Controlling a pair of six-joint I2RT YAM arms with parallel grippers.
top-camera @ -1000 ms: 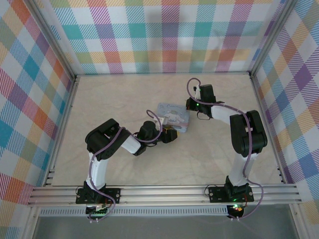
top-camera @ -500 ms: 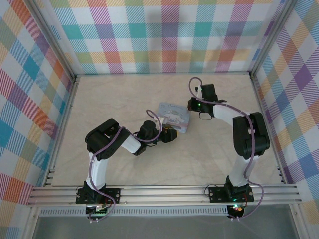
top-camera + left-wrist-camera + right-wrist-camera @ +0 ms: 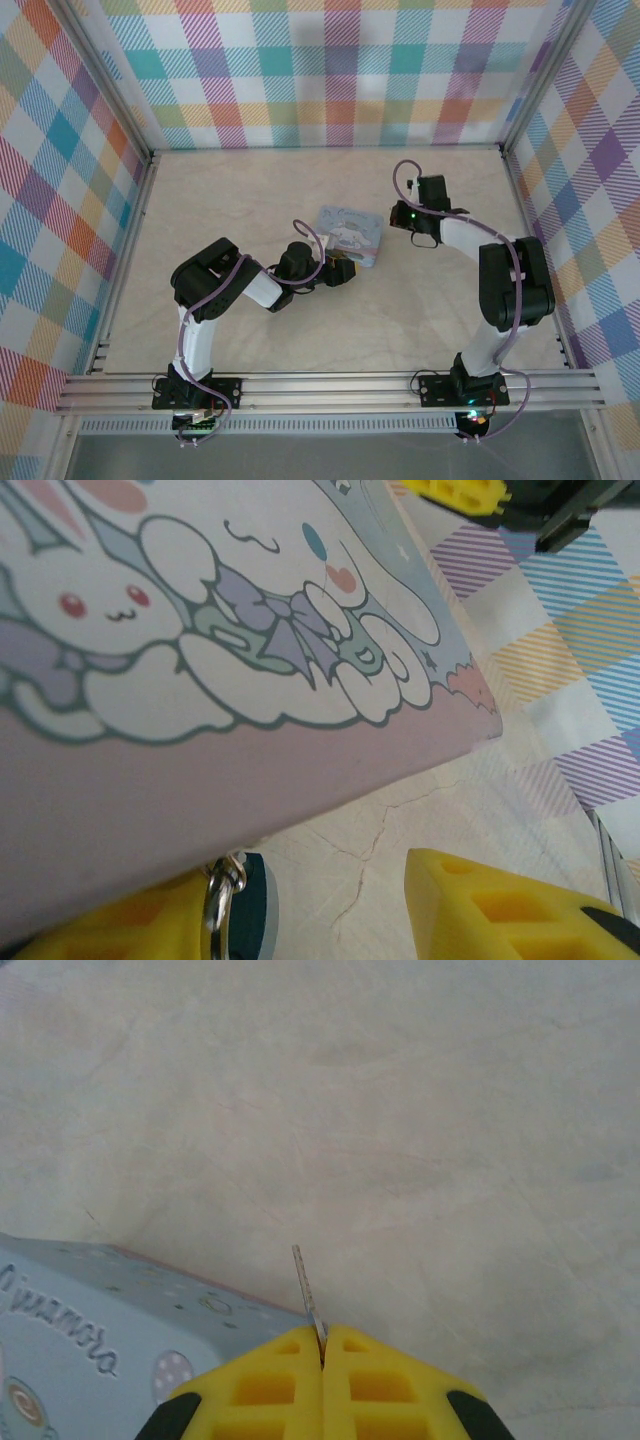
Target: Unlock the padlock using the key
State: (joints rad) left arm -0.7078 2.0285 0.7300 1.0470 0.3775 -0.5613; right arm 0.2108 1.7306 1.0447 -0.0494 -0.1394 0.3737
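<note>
One padlock [image 3: 224,902], tiny, with a silvery shackle and a dark body, sits low at the front edge of the tin, inside the left gripper's gap and right beside one of its yellow fingers; whether they touch cannot be told. Bare table shows between the lock and the other finger. One left gripper [image 3: 343,266], jaws standing part-way open and clamped on nothing. One tin [image 3: 348,233], pale blue, its lid printed with a white cartoon dog and a rabbit, lies directly ahead of the left gripper with its front edge just over the fingertips. One key [image 3: 305,1285], a thin metal blade, projects straight out from between the tips of the right gripper. One right gripper [image 3: 322,1345], yellow fingers pressed fully together on the key's near end. A corner of the tin lies below and to the left of these tips. From above, this gripper stands off the tin's right side with bare table between them. One table [image 3: 250,190], pale and marbled, lies under both grippers. Three checked walls [image 3: 330,70], in pastel colours, stand beyond and to either side of the grippers.
</note>
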